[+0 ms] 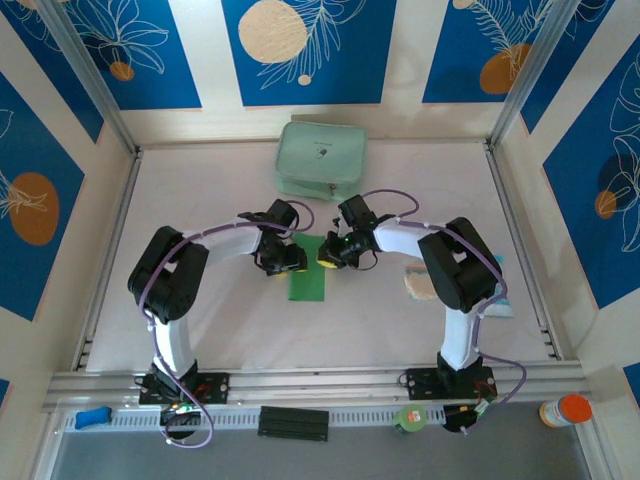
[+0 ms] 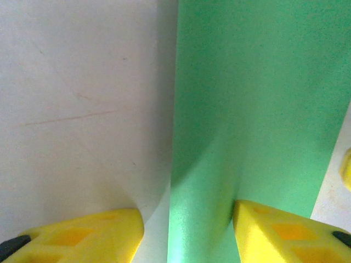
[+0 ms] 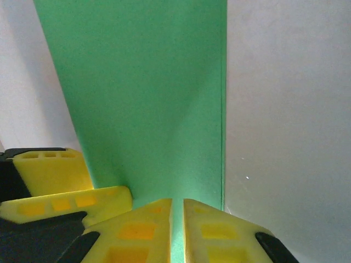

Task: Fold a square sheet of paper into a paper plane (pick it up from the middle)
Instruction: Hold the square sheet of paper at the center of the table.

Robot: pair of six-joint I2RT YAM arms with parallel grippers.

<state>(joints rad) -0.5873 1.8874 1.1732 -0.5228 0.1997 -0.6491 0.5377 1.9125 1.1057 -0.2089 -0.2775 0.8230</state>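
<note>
White arms [image 1: 215, 243], black joints [image 1: 165, 272], purple cables [image 1: 390, 195] — yellow fingers [image 2: 82, 235]

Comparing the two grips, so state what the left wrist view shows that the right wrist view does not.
Left wrist view: the left gripper open, straddling one edge of the thin bright green sheet of paper. Right wrist view: the right gripper shut on that sheet, near its straight edge. Both: the green sheet against the pale table.
</note>
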